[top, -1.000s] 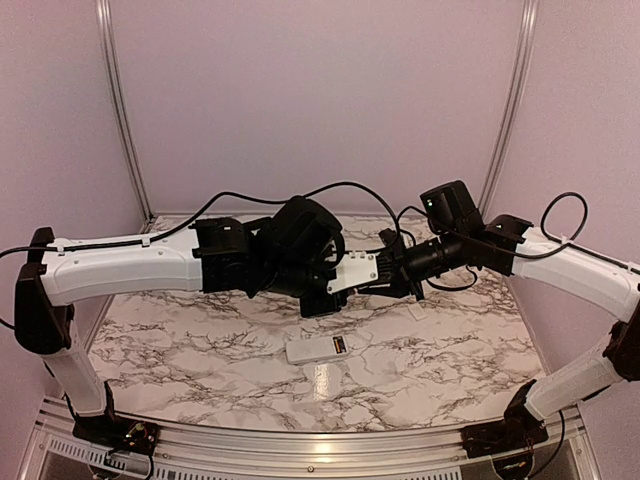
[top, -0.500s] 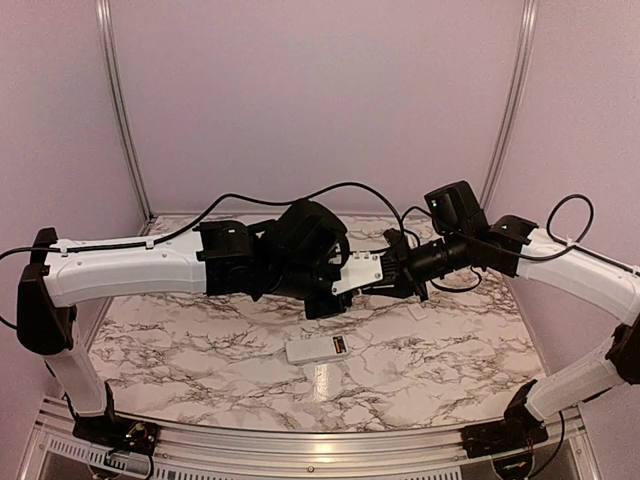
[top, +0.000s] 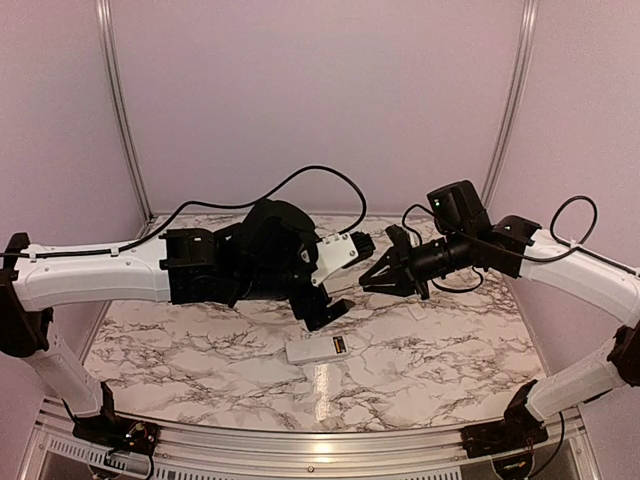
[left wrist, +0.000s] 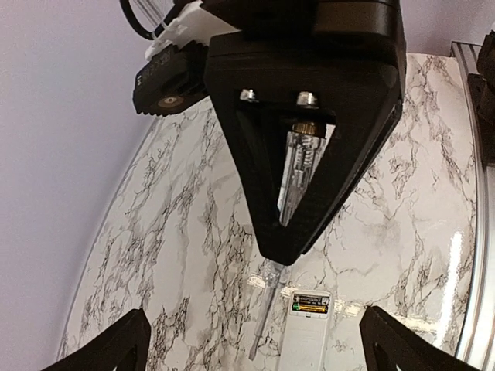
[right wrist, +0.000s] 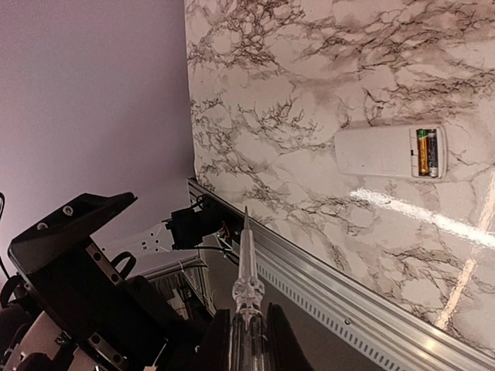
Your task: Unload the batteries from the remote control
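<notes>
1. While both sets of fingers hang in the air above a marbled desk (top: 200, 340), the remote control (top: 318, 348) lies flat close to the desk's near edge. It is about midway between the left and right edges, and nothing is touching it.
2. At the remote control's right end, a battery recess (left wrist: 311, 304) faces upward with no cover over it. The batteries (right wrist: 427, 152) sit inside it side by side, one golden-orange and one dark with a gold end.
3. The left fingers (left wrist: 116, 348) are released. They are spread wide apart with nothing gripped between them, raised over the middle of the desk, and their opening faces the right fingers.
4. The right fingers (right wrist: 215, 344) are clenched around the clear handle of a screwdriver (right wrist: 249, 301). Its thin metal shaft sticks out past the fingertips, toward the left fingers.
5. From above, the screwdriver is held in the air, farther from the near edge than the remote control. From the left wrist camera, its tip appears just beside the recess end of the remote control. It touches nothing there.
</notes>
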